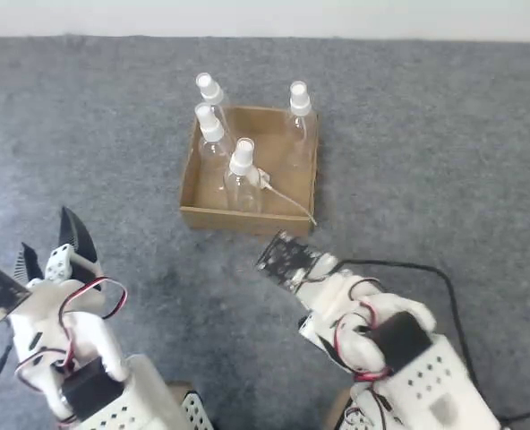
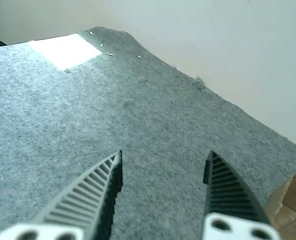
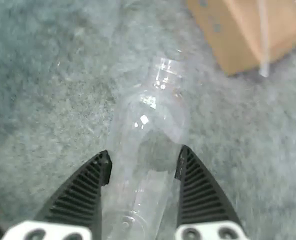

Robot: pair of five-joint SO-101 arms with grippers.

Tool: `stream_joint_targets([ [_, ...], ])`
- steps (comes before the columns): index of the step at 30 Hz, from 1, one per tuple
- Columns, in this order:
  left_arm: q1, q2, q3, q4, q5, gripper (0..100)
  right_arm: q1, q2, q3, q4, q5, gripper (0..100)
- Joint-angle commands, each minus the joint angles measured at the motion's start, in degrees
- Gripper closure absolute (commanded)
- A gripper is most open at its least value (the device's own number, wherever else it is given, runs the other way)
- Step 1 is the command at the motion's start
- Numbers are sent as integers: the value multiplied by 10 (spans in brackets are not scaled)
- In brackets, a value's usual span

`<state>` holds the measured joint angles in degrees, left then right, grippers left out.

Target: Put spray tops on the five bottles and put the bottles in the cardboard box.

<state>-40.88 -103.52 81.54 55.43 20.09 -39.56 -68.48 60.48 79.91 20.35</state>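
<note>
Several clear bottles with white spray tops (image 1: 243, 159) stand in the open cardboard box (image 1: 193, 184) at the table's middle. A loose spray top (image 1: 263, 178) lies in the box, its thin tube running over the front right rim. My right gripper (image 3: 143, 157) is shut on a clear bottle (image 3: 153, 110) that has no top, its neck pointing toward the box corner (image 3: 238, 30). In the high view the right arm (image 1: 372, 331) sits just in front of the box and covers that bottle. My left gripper (image 1: 50, 246) (image 2: 163, 160) stands open over bare carpet at the front left.
Grey carpet (image 1: 444, 134) covers the whole table. A pale wall runs along the far edge. The box corner (image 2: 288, 205) shows beside the left gripper's fingers. A black cable (image 1: 444, 287) loops by the right arm.
</note>
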Motion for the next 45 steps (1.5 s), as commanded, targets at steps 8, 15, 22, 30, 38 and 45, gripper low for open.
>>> stream_joint_targets([
  [8,1,-10,-5,-15,6,754,-4,-4,40,-110,43,812],
  [15,1,-10,-5,-15,6,754,3,-4,-60,-42,40,797],
  [22,0,-10,-5,-14,6,754,3,0,-111,-21,40,797],
  [30,-2,-10,-5,-14,5,754,77,126,-199,-67,39,799],
  [38,-2,-10,-5,-14,5,754,92,301,-293,-121,-1,800],
  [45,-2,-10,-5,-14,5,754,136,419,-323,-177,-1,800],
])
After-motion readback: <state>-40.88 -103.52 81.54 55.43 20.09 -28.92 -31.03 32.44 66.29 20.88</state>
